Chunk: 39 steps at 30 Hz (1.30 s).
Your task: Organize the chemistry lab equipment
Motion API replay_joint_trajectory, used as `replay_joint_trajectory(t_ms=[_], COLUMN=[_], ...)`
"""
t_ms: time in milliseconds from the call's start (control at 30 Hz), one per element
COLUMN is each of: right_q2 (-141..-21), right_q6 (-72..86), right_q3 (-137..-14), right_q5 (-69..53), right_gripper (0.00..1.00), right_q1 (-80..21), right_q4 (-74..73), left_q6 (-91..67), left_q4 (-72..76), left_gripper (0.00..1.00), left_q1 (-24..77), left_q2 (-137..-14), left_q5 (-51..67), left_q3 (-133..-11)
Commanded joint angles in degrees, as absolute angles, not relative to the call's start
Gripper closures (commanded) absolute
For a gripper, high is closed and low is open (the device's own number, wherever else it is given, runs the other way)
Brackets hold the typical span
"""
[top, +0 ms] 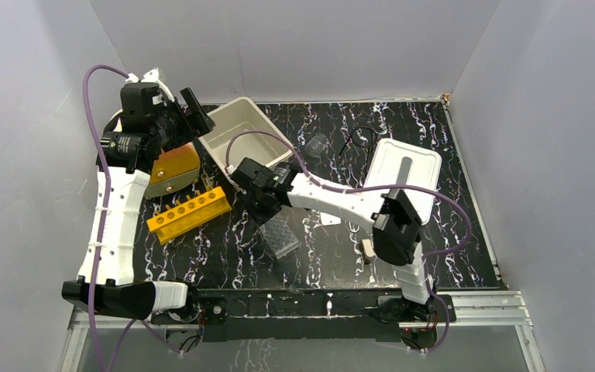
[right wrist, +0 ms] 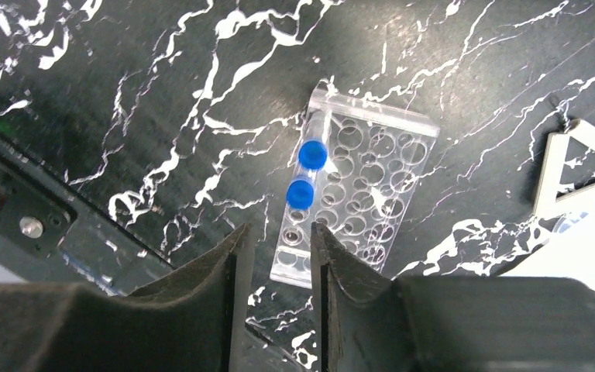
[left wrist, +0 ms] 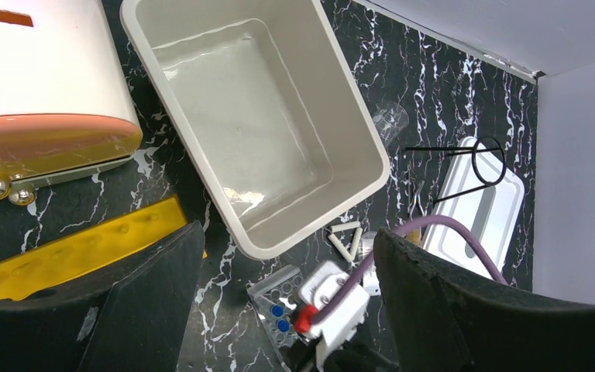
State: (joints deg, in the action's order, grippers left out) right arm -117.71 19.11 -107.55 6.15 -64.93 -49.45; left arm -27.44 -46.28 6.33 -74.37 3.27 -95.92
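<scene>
Clear well tray (right wrist: 364,201) lies toward the near edge of the table (right wrist: 124,93) beneath the right tool (right wrist: 275,232), narrowly parted, empty; left tool (left wrist: 287,236) gapes wide.

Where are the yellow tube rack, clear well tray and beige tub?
yellow tube rack (top: 190,214), top view, holed top.
clear well tray (right wrist: 358,187), right wrist view, central wells.
beige tub (left wrist: 325,93), left wrist view, inner wall.

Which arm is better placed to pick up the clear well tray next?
Right. The right gripper hangs over the clear well tray, jaws apart; the left gripper is off by the tub.
</scene>
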Motion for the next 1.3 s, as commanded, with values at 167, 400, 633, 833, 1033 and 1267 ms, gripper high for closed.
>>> replay_joint_trajectory(t_ms=[167,400,633,833,1033,1267], right_q2=[-98.82,-94.31,-91.44,-89.97,-92.23,-98.35], right_q6=[18.0,20.45,23.63,22.99,24.92,26.72], right_q3=[-95.33,-90.24,-84.52,-82.12,-86.84,-92.21], right_q5=[-2.03,7.2,15.35,15.87,15.16,15.5], right_gripper=[0.52,0.4,0.29,0.28,0.26,0.26], right_q1=[-57.03,-46.77,-37.4,-28.83,-19.65,-14.69], right_q4=[-35.52,-40.62,-43.13,-39.48,-36.86,-33.94], left_q6=[-27.15,-25.93,-23.18,-23.34,-26.22,-26.42], left_q4=[-45.11,-44.28,-41.6,-40.05,-38.42,-37.81], left_gripper=[0.2,0.11,0.02,0.02,0.02,0.02], left_q1=[6.1,6.15,6.89,8.0,8.78,8.88], left_q2=[-71.98,-72.11,-73.89,-77.7,-83.76,-88.84], left_q5=[4.37,7.87,18.84,23.26,26.71,26.81], left_q3=[-95.69,-94.58,-93.19,-93.17,-95.55,-98.82])
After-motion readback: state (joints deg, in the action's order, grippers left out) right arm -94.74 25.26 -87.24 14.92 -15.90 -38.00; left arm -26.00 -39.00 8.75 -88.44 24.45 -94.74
